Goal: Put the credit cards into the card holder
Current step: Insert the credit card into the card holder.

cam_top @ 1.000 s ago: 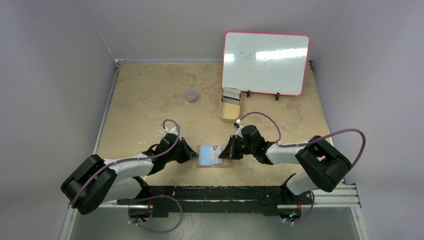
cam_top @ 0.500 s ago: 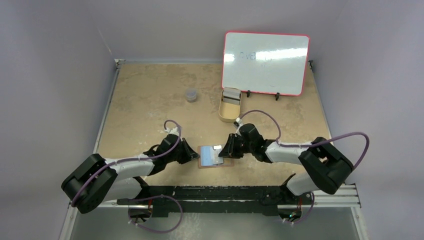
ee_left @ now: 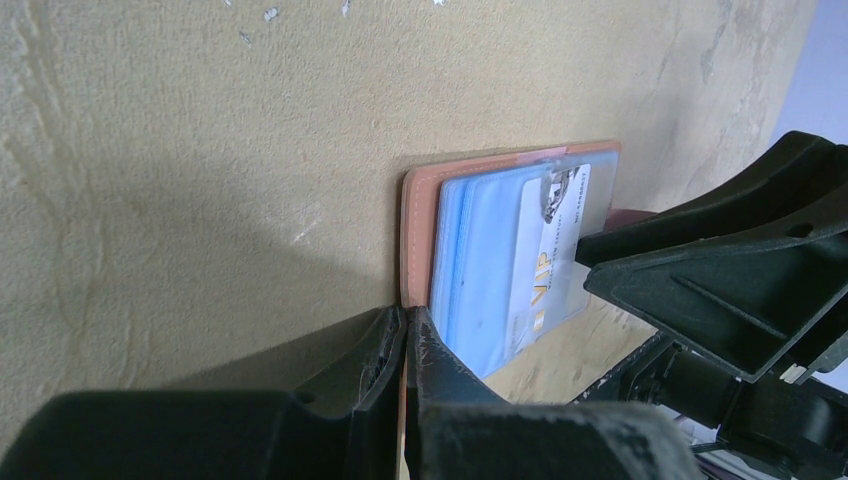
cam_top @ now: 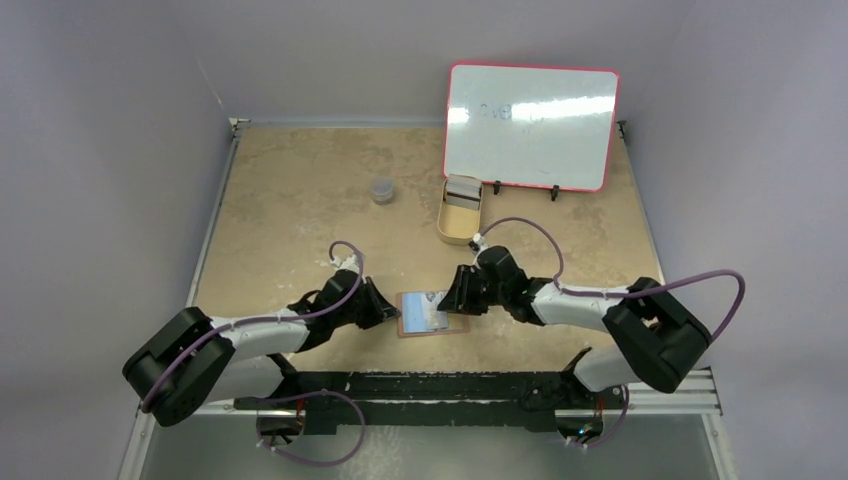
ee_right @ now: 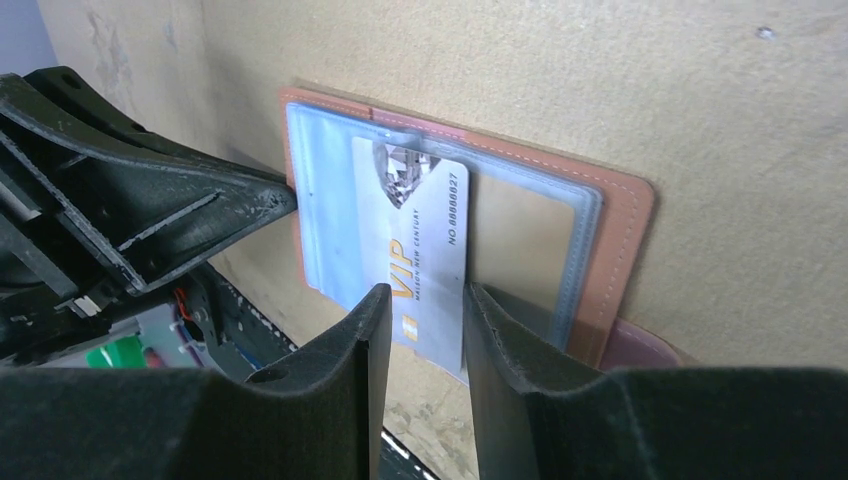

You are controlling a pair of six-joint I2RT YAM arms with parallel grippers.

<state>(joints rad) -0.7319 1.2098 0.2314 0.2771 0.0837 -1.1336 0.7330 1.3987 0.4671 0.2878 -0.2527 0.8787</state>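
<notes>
A pale "VIP" credit card [ee_right: 420, 250] is sitting in the reddish-brown card holder [ee_right: 620, 230]. The right gripper [ee_right: 427, 296] is straddling it, parted; the left gripper [ee_left: 405, 330] is clamping the holder.

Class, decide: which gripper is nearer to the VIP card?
Right. The right gripper holds its jaws apart either side of the VIP card, at its protruding end. The left gripper is shut on the card holder at the opposite edge, clear of that card.
</notes>
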